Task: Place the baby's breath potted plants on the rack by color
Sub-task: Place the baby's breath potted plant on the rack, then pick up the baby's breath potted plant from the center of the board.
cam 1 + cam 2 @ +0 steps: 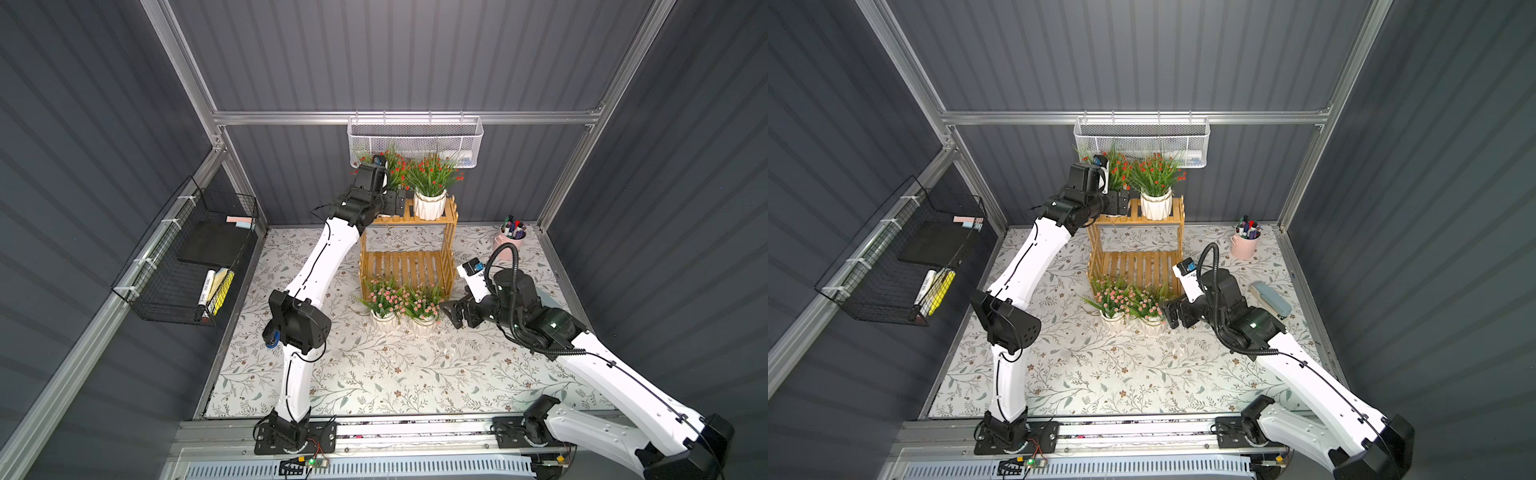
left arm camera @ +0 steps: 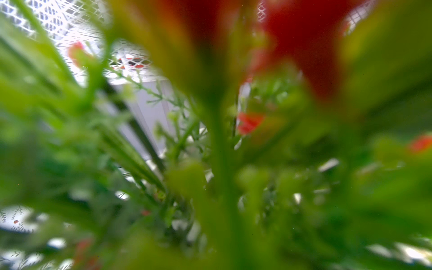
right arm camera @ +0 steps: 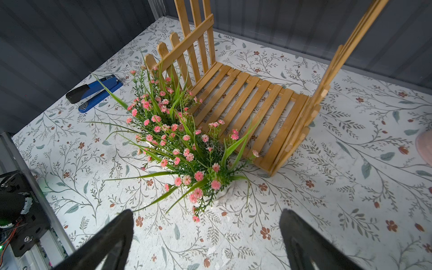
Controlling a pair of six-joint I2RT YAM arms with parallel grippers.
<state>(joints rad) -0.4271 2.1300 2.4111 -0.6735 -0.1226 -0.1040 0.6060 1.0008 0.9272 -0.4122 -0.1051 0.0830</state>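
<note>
In both top views, upright on the upper tier of the rack [image 1: 409, 266] [image 1: 1138, 266]: free red plant [image 1: 432, 178] [image 1: 1155, 174] and flanked red plant [image 1: 395, 166] [image 1: 1118, 166], with the left gripper [image 1: 398, 203] [image 1: 1123, 201] at its pot, finger spread impossible to tell. Just before the rack's lower tier, on the table [image 1: 374, 374] [image 1: 1100, 374]: first pink plant [image 1: 423, 301] [image 1: 1148, 301] and second pink plant [image 1: 381, 297] [image 1: 1111, 297] side by side, with the right gripper [image 1: 449, 315] [image 1: 1170, 314] just beside the first.

Left wrist: only blurred foliage [image 2: 222, 152] and a white mesh basket [image 2: 53, 21].

Right wrist: right gripper [image 3: 207, 212] fingers [image 3: 112, 236] spread wide, empty, short of the first pink plant [image 3: 198, 177].

pen cup [image 1: 510, 243] and blue stapler [image 3: 94, 93] rest on floral tabletop [image 1: 374, 374].
</note>
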